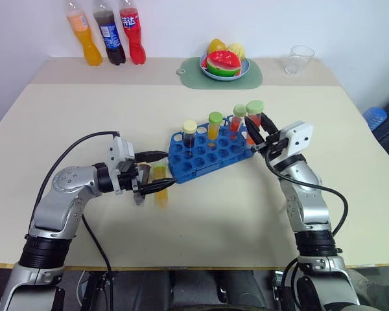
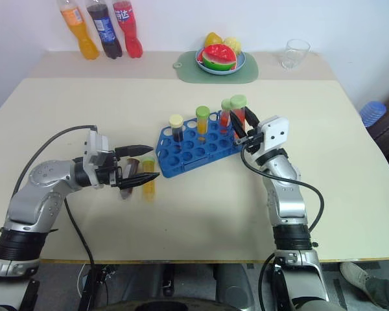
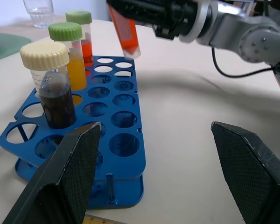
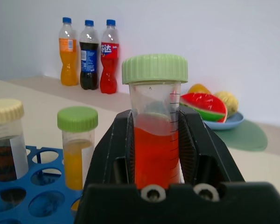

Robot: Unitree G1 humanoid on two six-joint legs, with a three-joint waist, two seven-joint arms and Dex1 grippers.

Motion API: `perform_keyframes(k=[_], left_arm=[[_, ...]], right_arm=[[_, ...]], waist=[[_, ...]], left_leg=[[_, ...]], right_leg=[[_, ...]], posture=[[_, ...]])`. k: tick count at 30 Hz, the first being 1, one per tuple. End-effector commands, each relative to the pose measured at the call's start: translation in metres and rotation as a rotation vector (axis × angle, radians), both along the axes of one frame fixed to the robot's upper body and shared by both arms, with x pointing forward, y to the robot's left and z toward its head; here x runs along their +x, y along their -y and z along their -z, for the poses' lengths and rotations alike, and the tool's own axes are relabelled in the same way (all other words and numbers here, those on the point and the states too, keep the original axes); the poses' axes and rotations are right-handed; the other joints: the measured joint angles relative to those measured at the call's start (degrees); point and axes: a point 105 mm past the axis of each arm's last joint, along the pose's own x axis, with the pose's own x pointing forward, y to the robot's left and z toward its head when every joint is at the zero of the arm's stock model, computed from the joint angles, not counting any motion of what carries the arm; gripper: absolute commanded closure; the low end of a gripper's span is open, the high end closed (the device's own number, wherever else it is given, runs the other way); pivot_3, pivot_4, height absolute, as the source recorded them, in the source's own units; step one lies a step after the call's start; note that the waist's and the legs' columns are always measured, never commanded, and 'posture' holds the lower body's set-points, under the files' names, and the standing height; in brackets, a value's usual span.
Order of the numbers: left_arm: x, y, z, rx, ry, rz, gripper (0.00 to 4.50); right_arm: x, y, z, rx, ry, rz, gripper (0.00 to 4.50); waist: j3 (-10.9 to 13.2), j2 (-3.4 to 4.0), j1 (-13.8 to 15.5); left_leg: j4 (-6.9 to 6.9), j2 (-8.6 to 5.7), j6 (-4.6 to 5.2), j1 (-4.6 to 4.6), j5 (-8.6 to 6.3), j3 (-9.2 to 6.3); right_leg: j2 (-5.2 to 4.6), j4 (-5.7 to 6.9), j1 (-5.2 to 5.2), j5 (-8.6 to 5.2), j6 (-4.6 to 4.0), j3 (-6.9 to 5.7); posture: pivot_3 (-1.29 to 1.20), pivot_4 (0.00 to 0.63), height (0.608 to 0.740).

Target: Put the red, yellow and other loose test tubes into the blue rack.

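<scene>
My right fingers (image 4: 156, 154) grip a green-capped red tube (image 4: 155, 135) above the blue rack (image 1: 211, 154). Brown, yellow and red tubes are already racked. My left fingers (image 1: 157, 172) gape; a yellow tube (image 1: 160, 186) lies on the worktop (image 1: 214, 214) between them, still loose.

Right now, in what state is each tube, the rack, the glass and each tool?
left tool: open, holding nothing
right tool: shut on held red tube
held red tube: capped, tilted over rack
blue rack: standing, most holes free
brown tube: upright in rack
yellow tube: upright in rack
second red tube: upright in rack
loose yellow tube: lying on table
glass: upright, empty
</scene>
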Motion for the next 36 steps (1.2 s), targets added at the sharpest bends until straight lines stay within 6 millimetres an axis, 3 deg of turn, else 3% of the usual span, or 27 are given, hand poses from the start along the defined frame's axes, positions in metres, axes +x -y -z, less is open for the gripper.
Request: perform_keyframes(k=[1,16,22,28,33,36], left_arm=[[-0.002,0.000,-0.014,-0.008,0.059,0.005,0.60],[-0.003,-0.002,-0.012,-0.016,0.046,-0.015,0.60],[-0.002,0.000,-0.010,-0.032,0.033,-0.018,0.60],[0.001,-0.002,-0.013,-0.071,0.030,-0.052,0.60],[0.012,-0.011,-0.031,-0.210,-0.028,-0.202,0.60],[0.023,-0.018,-0.041,-0.272,-0.083,-0.322,0.60]], right_arm=[[0.003,-0.004,-0.013,0.029,0.065,-0.008,3.72],[0.008,-0.003,0.010,0.065,0.022,-0.018,3.72],[0.001,0.001,0.002,0.006,0.089,0.008,0.81],[-0.011,0.010,-0.008,-0.062,0.111,0.010,0.81],[-0.039,0.024,-0.009,-0.176,0.029,-0.053,0.81],[-0.058,0.035,0.000,-0.244,-0.054,-0.088,0.81]], waist=[[0.0,0.00,0.0],[0.0,0.00,-0.1],[0.0,0.03,-0.1],[0.0,0.03,0.1],[0.0,0.03,0.3],[0.0,0.01,0.3]], left_leg=[[0.00,0.00,0.00,0.00,0.00,0.00],[0.00,0.01,0.00,0.02,0.00,0.00],[-0.01,0.01,0.00,0.01,0.00,0.00],[-0.02,0.00,0.00,0.00,0.00,-0.01],[-0.01,-0.02,0.00,-0.03,0.00,-0.09],[0.00,-0.03,0.00,0.00,0.00,-0.09]], right_leg=[[0.00,0.00,0.00,0.00,0.00,0.00],[0.00,0.01,0.01,0.01,0.01,0.00],[0.00,0.01,0.00,0.01,0.01,0.00],[-0.02,0.01,0.00,0.01,0.01,0.00],[-0.06,0.00,0.04,0.01,0.02,-0.05],[-0.07,0.00,0.05,0.01,0.02,-0.04]], posture=[[0.00,0.150,0.740],[0.00,0.150,0.740],[0.00,0.150,0.740],[0.00,0.150,0.740],[0.00,0.150,0.740],[0.00,0.150,0.740]])
